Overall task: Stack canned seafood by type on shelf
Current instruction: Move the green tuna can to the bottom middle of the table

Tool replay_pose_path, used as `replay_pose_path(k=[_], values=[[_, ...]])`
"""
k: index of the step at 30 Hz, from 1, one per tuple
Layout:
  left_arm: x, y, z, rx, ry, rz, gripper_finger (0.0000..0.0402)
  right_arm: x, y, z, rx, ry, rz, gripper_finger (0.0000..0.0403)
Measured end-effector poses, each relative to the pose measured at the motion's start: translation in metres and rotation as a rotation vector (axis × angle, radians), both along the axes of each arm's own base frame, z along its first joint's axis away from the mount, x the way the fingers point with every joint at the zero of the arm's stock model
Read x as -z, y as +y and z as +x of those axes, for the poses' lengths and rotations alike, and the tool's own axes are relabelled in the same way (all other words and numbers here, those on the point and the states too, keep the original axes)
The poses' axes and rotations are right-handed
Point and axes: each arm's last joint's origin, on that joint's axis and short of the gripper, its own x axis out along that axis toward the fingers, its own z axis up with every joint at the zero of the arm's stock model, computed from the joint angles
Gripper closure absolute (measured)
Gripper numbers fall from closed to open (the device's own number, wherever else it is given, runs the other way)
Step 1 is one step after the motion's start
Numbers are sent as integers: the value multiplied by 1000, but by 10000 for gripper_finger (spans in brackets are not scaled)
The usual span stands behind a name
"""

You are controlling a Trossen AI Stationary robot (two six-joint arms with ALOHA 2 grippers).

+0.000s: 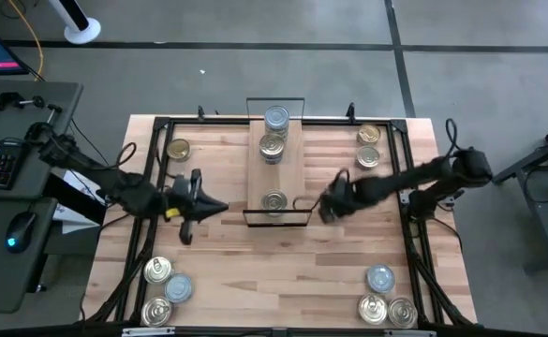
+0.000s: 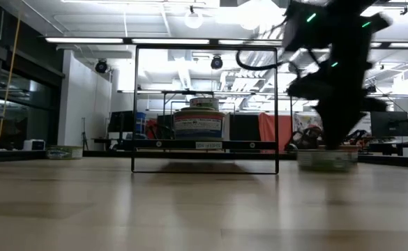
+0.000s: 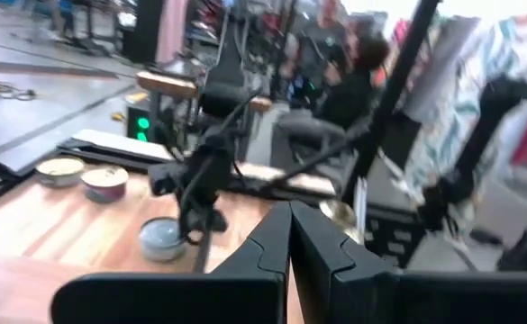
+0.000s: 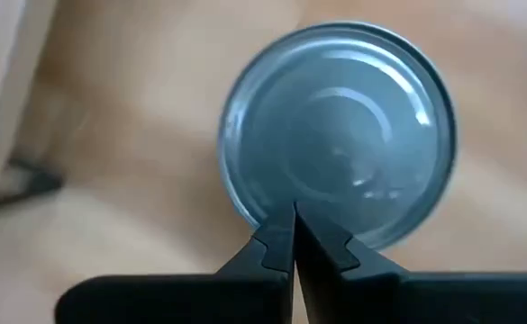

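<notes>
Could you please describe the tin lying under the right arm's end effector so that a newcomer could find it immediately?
Start at the shelf, the light-wood plank mid-table. Just off its right side the right end effector hangs shut over a silver-blue-topped tin. Unlike the tins on the plank or clustered at the table's corners, it lies alone on the tabletop.

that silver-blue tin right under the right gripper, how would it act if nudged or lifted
The silver-blue tin looks rigid metal, so it probably won't give under a squeeze. It lies flat and low on the tabletop, so a nudge would likely slide it rather than tip or roll it. Its smooth, shiny lid suggests the shut right gripper could slip off it.
</notes>
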Motion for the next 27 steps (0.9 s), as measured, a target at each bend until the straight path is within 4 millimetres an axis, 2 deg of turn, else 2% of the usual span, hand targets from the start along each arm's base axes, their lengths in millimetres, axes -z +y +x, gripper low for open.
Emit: replay_pose_path(k=[6,12,17,20,22,24,27], values=[[11,-20,4,69,53,-2,401,1,75,1,1,-193,105,403],[39,-53,24,84,138,16,401,13,132,6,-121,-362,221,403],[78,-83,49,44,199,-46,401,29,158,23,-202,-511,269,403],[102,-99,65,39,201,-97,401,30,168,41,-310,-567,220,403],[117,-106,75,28,186,-122,402,20,175,54,-433,-595,173,403],[128,-113,87,12,181,-140,402,2,181,65,-540,-637,129,403],[139,-121,108,-5,193,-124,401,-21,186,69,-651,-631,71,403]])
